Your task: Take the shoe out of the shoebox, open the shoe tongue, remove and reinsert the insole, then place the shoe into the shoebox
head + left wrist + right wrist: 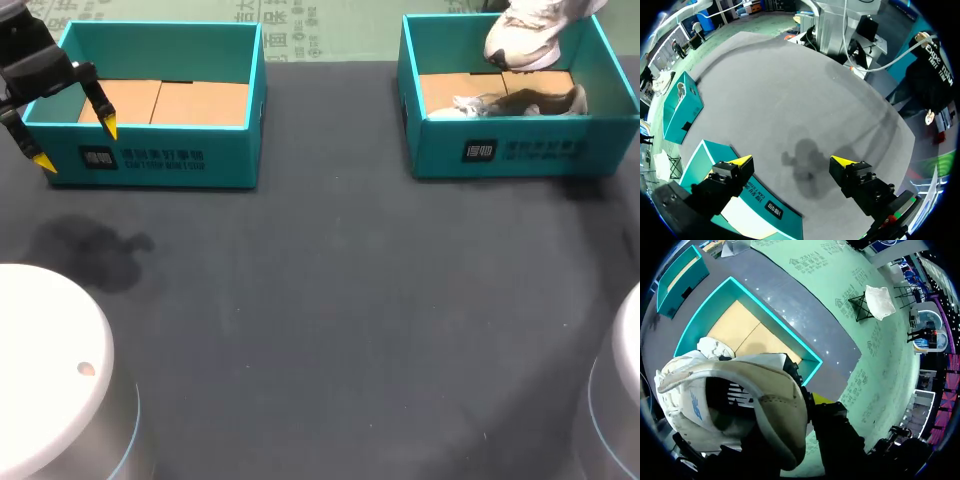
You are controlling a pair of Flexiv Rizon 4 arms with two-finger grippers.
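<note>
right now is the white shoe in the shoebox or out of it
Out. The white shoe hangs above the right shoebox; the right wrist view shows the box's cardboard floor below it.

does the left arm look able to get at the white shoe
Probably not: the white shoe hangs over the right box, across the table from the open left gripper by the left box.
</note>
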